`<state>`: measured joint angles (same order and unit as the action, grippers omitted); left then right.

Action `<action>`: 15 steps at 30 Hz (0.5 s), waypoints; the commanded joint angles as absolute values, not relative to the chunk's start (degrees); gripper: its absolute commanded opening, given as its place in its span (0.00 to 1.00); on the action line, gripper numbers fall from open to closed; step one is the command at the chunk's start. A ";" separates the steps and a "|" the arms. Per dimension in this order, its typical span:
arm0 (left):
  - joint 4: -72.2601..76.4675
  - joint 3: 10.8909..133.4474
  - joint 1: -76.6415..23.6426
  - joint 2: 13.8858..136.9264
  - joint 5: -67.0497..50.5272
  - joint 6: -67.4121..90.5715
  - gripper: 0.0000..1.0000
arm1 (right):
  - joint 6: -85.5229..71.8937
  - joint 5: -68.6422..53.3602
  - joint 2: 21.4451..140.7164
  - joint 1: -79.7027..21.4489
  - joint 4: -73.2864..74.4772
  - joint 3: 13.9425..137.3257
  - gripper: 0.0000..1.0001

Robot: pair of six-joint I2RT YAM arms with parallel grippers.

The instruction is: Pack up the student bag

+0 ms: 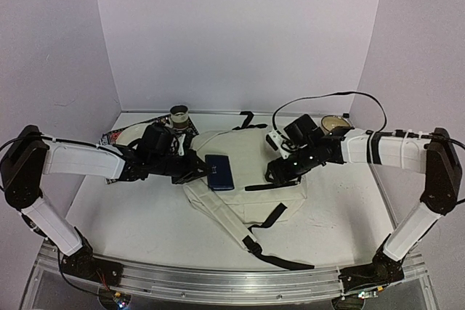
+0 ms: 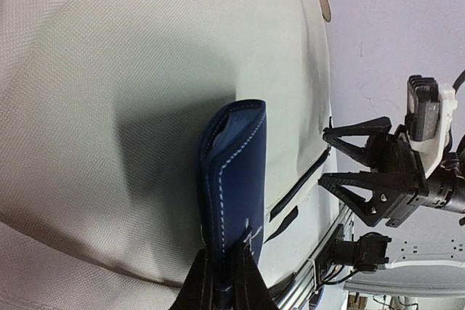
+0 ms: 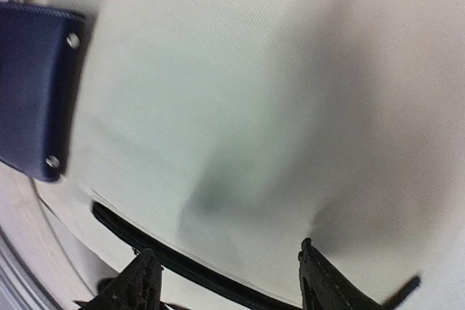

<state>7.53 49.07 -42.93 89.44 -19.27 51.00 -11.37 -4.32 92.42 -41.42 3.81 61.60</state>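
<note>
The cream student bag (image 1: 251, 179) lies flat mid-table with black straps trailing toward the near edge; its fabric fills the left wrist view (image 2: 131, 92) and right wrist view (image 3: 276, 92). My left gripper (image 1: 196, 172) is shut on the edge of a dark blue wallet (image 1: 219, 172) with white stitching (image 2: 232, 172), holding it over the bag. My right gripper (image 1: 280, 170) is open and empty just above the bag, near its black zipper (image 3: 182, 263). Its fingers (image 2: 356, 179) show open in the left wrist view. The wallet's snap end shows at left in the right wrist view (image 3: 36, 85).
A cup-like container (image 1: 179, 115) stands at the back left, a round tan-lidded item (image 1: 334, 123) at the back right. A printed packet (image 1: 112, 138) lies under the left arm. A black cable loops over the right arm. Walls close in on three sides.
</note>
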 commanded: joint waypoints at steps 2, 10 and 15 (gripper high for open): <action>8.88 47.94 -41.82 85.69 -18.28 50.72 0.00 | 6.56 10.53 89.30 -43.84 17.47 63.38 0.69; 8.83 47.20 -41.54 84.68 -18.11 50.68 0.00 | 16.97 21.37 91.54 -45.95 15.97 63.96 0.68; 8.71 47.02 -41.52 84.24 -17.93 50.54 0.00 | 20.81 22.89 92.92 -46.61 15.41 63.62 0.68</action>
